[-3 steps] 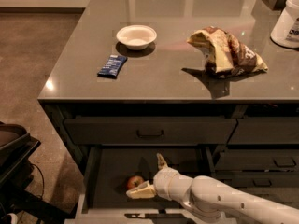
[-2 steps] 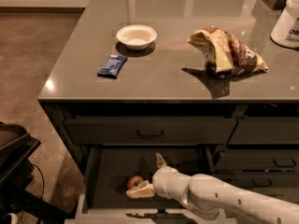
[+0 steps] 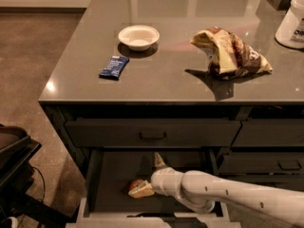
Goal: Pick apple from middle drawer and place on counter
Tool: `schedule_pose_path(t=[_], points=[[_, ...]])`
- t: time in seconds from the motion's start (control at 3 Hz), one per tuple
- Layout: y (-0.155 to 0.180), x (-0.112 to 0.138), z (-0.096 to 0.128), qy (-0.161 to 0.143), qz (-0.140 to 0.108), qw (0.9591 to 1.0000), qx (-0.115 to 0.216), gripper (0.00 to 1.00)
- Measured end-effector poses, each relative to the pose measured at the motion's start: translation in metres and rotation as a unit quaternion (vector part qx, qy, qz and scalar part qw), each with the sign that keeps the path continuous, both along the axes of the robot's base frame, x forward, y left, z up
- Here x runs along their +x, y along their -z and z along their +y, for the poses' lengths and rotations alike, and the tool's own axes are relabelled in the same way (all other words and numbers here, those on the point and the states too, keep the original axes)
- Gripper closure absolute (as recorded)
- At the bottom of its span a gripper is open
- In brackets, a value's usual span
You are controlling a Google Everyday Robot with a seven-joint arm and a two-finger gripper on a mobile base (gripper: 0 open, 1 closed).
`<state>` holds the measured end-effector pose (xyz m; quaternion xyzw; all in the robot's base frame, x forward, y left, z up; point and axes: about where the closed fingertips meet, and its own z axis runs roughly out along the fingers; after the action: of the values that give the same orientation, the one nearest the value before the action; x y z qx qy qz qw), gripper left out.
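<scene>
Camera view: the apple [image 3: 135, 184] lies on the dark floor of the open middle drawer [image 3: 110, 175], toward its front. The gripper [image 3: 150, 176] is down inside the drawer just right of the apple with its fingers spread apart: one pale finger [image 3: 142, 191] lies against the fruit's near side, the other points up and back. Above, the handled top drawer [image 3: 152, 134] is closed. On the counter [image 3: 161, 80] sit a white bowl [image 3: 138, 36] with nothing in it, a blue snack bar [image 3: 114, 67] whose print cannot be read, a crumpled chip bag [image 3: 231, 53], and a white container [image 3: 291, 21] at the right edge, its label illegible.
</scene>
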<state>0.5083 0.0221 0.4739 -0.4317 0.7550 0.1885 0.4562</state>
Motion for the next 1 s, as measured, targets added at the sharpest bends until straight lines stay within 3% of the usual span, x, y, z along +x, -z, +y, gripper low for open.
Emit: schedule_pose_path(t=[0.33, 1.0], points=[[0.002, 0.000, 0.003, -0.003, 0.001, 1.0000, -0.001, 0.00], [0.025, -0.004, 0.021, -0.001, 0.028, 0.9995, 0.017, 0.00]])
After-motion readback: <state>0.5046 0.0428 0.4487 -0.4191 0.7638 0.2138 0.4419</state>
